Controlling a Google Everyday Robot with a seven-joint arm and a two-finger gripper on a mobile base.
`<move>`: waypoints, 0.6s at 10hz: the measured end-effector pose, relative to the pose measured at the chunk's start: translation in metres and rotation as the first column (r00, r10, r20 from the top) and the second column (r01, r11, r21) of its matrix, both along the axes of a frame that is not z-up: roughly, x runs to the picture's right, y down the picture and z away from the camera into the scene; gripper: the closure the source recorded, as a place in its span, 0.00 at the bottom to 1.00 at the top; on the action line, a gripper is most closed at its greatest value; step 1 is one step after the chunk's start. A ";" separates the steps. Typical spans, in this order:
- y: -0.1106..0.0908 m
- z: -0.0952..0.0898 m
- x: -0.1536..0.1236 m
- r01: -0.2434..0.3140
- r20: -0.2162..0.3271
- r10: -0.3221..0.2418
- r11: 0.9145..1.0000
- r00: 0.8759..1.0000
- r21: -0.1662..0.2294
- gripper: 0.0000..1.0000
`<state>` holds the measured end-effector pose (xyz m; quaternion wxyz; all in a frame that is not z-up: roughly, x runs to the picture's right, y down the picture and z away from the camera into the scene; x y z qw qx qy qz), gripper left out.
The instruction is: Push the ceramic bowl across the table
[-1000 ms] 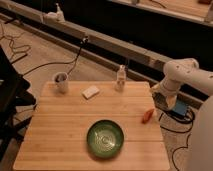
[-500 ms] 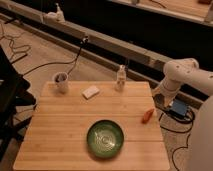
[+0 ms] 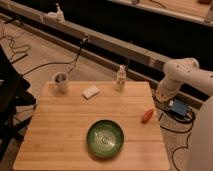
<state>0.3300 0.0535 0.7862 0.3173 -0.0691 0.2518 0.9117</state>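
The green ceramic bowl (image 3: 105, 138) with a pale swirl inside sits upright on the bamboo table (image 3: 60, 135), near the front edge and a little right of centre. My white arm comes in from the right and bends down beside the table's right edge. My gripper (image 3: 160, 97) is at the arm's lower end, just off the table's far right corner, well apart from the bowl and behind and to the right of it.
On the table stand a white mug (image 3: 61, 81) at the far left, a pale flat block (image 3: 91, 92), a small bottle (image 3: 120, 77) at the far edge, and an orange-red object (image 3: 147, 116) near the right edge. A blue box (image 3: 178, 107) and cables lie on the floor at the right.
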 end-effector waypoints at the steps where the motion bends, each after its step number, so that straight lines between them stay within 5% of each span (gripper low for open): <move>1: -0.005 -0.002 -0.006 -0.007 0.004 0.007 1.000 1.000 0.003 1.00; 6: 0.036 -0.003 -0.066 -0.024 0.123 0.036 0.995 0.992 -0.099 1.00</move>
